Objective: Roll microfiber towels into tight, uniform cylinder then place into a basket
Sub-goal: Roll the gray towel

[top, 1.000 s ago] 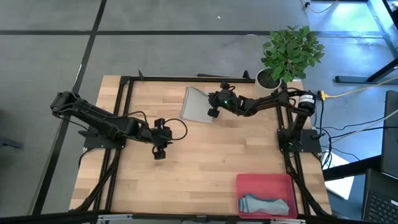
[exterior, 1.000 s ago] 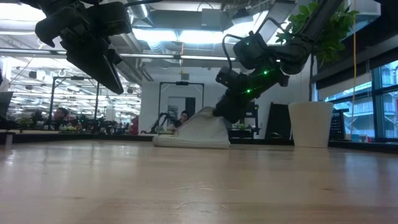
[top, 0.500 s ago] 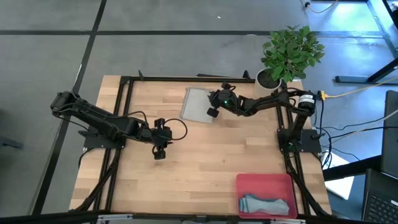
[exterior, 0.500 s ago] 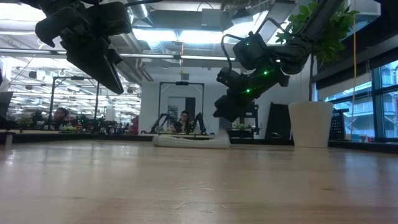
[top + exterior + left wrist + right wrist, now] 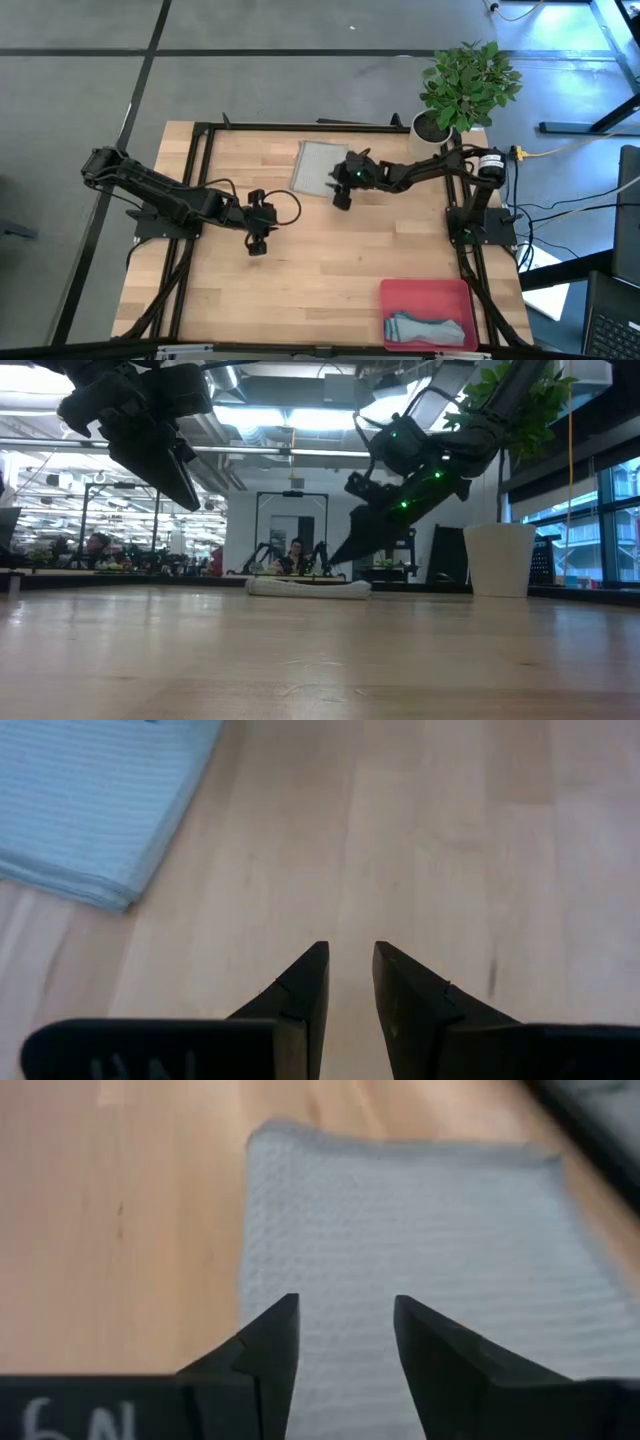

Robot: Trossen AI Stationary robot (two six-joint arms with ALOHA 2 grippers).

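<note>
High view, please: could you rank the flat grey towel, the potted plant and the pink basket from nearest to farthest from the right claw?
From the right claw:
1. Flat grey towel, right beside it, at the table's far edge.
2. Potted plant, far right corner.
3. Pink basket, near right corner.

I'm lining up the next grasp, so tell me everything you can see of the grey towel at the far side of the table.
The grey towel is a pale grey-green rectangle of thin cloth with a fine waffle-like weave. It lies flat on the wooden table near the far edge, unrolled; the low view shows it as a low, slightly thick strip, perhaps folded. The right tool hangs at its near right corner, open, holding nothing; the fingers frame the cloth without gripping it.
</note>
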